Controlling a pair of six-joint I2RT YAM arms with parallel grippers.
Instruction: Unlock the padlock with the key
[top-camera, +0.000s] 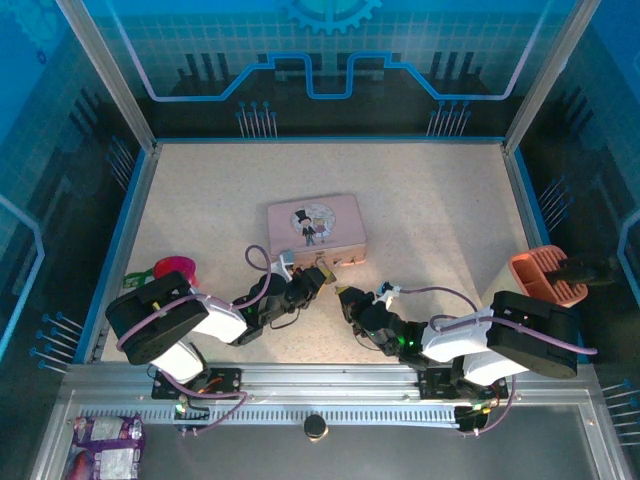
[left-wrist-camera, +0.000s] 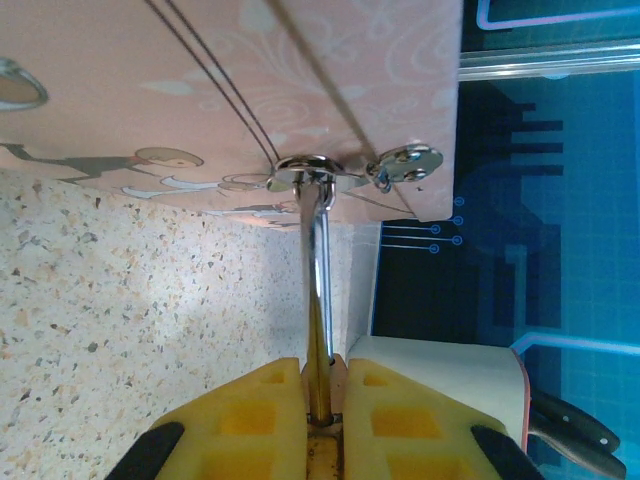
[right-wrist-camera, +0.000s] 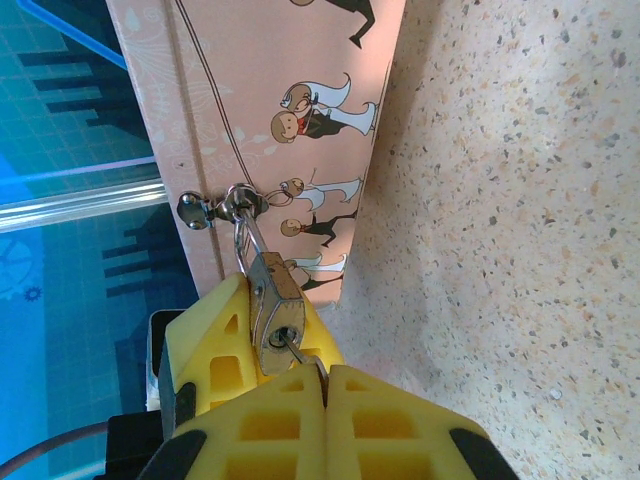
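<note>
- The key (right-wrist-camera: 297, 350) is mostly hidden: only a short silver shaft shows, running from the pinched pads of the right gripper (right-wrist-camera: 323, 372) into the keyhole.
- The padlock (right-wrist-camera: 272, 305) is hooked by its shackle through the hasp (right-wrist-camera: 232, 205) of the pink tin (top-camera: 316, 228). The left gripper (left-wrist-camera: 322, 372) is clamped on its body, seen edge-on.
- From above, padlock and key are hard to make out.
- The tabletop (top-camera: 430, 220) is speckled beige, and blue-lit panels (top-camera: 330, 60) wall it in.

Left tool (left-wrist-camera: 322, 400) with yellow pads (left-wrist-camera: 262, 415) clamped on the padlock (left-wrist-camera: 318, 285), thin silver shackle edge-on, reaching up to a metal ring (left-wrist-camera: 308, 172) on the pink tin (left-wrist-camera: 200, 70), speckled tabletop (left-wrist-camera: 120, 330) at left.
</note>
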